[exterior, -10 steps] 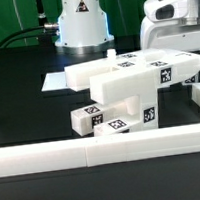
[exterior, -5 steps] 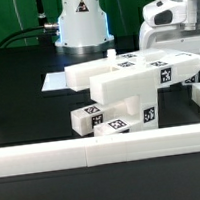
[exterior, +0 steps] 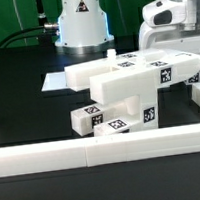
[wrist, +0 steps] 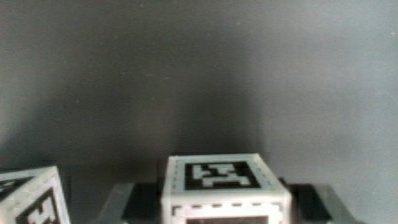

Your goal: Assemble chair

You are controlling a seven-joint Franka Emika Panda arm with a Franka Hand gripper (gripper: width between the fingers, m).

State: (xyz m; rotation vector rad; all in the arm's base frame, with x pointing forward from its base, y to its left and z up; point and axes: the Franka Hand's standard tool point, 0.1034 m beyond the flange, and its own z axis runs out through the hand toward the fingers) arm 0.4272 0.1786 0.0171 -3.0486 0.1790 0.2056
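Lowered slightly since a second before, the arm hung behind the chair parts. Nearest lay the long white rail; past it the parts and two small tagged blocks sat on the surface. Farthest, the wrist view showed the jaws pressed on both sides of a small tagged block, gripping it. Picking that block seemed the step in hand; next would call for a straight lift clear of the neighbouring tagged part
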